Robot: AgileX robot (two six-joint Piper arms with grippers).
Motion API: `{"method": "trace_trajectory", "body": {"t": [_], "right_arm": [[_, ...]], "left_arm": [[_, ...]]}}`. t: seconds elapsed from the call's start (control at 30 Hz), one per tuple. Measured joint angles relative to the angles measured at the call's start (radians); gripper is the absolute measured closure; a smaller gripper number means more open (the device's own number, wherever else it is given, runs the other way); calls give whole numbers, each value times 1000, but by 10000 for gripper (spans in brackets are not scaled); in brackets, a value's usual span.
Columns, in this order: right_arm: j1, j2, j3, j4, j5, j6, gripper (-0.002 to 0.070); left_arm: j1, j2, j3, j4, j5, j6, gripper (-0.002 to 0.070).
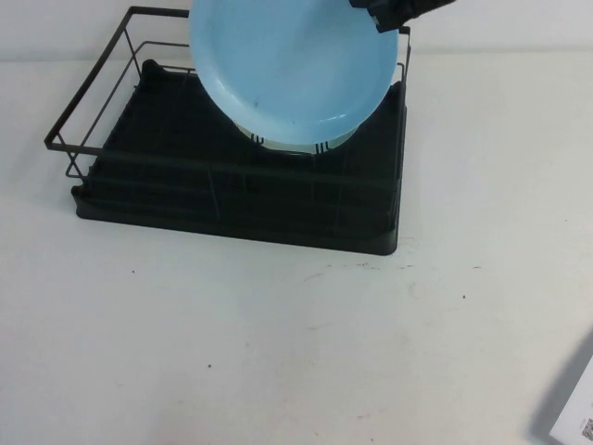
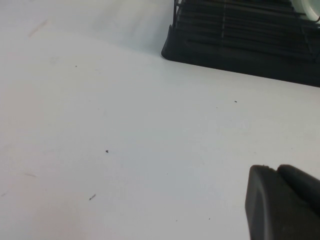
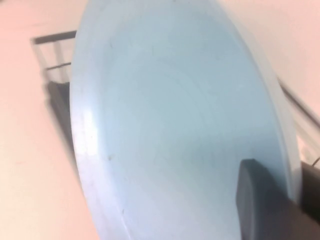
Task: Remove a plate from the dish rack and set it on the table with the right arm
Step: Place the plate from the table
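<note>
The light sky-blue plate (image 1: 292,65) hangs tilted above the back of the black wire dish rack (image 1: 232,185), clear of the dividers. My right gripper (image 1: 384,14) is shut on the plate's upper right rim at the top edge of the high view. In the right wrist view the plate (image 3: 170,130) fills the picture, and the right gripper (image 3: 287,175) pinches its rim with one finger (image 3: 255,190) on the near face. My left gripper (image 2: 275,170) hovers low over the white table (image 2: 125,140), shut and empty, a short way from the rack's front corner (image 2: 200,50).
A paler plate rim (image 1: 306,145) still stands in the rack's dividers, just under the lifted plate. A white item with a printed label (image 1: 576,413) lies at the table's near right edge. Bare white table (image 1: 278,352) stretches in front of the rack.
</note>
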Motion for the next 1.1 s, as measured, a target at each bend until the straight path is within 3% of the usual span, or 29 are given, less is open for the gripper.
{"method": "trace_trajectory", "body": {"t": [0.2,0.33,0.5,0.73,1.1], "right_arm": [[0,-77,16,-13,190,245,614],[4,-137,130,-14,192,353,614],[60,-230,394,11,72,413,614],[147,-259,717,224,-163,444,614],[147,-59,777,375,-224,446,614]], "left_arm": [[0,0,0,0,0,0,679],[0,0,0,0,0,0,679],[0,0,0,0,0,0,679],[0,0,0,0,0,0,679],[0,0,0,0,0,0,679]]}}
